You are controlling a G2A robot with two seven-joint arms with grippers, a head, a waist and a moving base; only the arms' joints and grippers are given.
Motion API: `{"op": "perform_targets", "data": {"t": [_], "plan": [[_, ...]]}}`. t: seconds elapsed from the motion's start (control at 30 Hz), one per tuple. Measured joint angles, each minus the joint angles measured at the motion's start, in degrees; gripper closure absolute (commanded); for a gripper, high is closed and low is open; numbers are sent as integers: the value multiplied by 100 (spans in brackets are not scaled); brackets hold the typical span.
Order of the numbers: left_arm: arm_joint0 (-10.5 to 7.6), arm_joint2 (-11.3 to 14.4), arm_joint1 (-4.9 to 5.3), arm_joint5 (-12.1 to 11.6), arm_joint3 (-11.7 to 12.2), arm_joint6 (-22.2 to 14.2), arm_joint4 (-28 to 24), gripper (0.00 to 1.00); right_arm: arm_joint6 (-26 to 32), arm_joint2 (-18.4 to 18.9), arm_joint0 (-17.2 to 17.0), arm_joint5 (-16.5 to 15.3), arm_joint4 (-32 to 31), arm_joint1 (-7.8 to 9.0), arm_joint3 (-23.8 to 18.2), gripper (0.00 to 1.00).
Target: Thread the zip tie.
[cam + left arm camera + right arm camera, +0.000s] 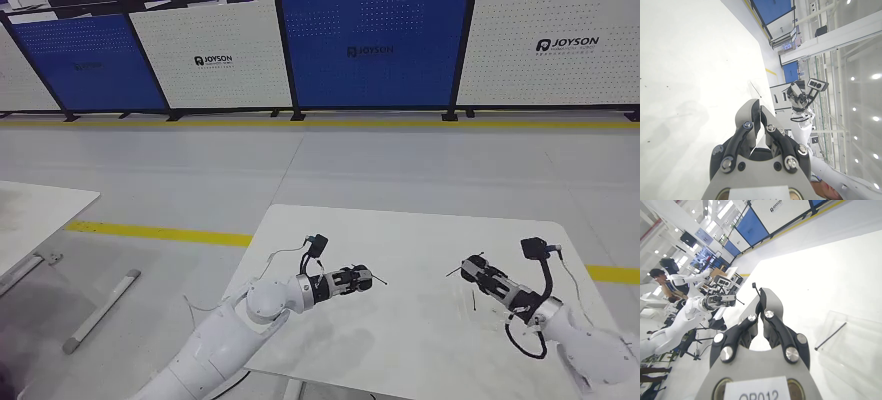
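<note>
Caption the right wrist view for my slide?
Right hand pinches a zip tie over the white table; spare zip tie lies nearby.

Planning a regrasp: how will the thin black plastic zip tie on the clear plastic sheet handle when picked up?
The thin black plastic zip tie lies flat on the clear plastic sheet, so it probably offers little to pinch and may skid. A similar black tie in the right gripper juts out unsupported, barely bent: likely springy, not limp.

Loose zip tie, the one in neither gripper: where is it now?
The loose zip tie lies flat on a clear sheet on the table, close beside the right gripper, touching neither gripper.
</note>
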Motion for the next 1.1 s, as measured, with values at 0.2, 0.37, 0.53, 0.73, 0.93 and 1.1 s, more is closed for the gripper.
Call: {"op": "perform_targets", "data": {"t": [0.2, 0.37, 0.53, 0.73, 0.93, 1.1], "plan": [[0, 0, 0, 0, 0, 0, 0, 100, -379, -272, -161, -368, 551, -98, 6, 100], [0, 0, 0, 0, 0, 0, 0, 100, -326, -266, -156, -343, 514, -95, 7, 100], [0, 0, 0, 0, 0, 0, 0, 100, -328, -266, -156, -343, 515, -95, 7, 100], [0, 0, 0, 0, 0, 0, 0, 100, -1319, -375, -355, -378, 190, -180, -155, 100], [0, 0, 0, 0, 0, 0, 0, 100, -2598, -630, -783, -407, -121, -304, -505, 100], [0, 0, 0, 0, 0, 0, 0, 100, -2595, -834, -814, -206, -108, -371, -514, 100]]}}
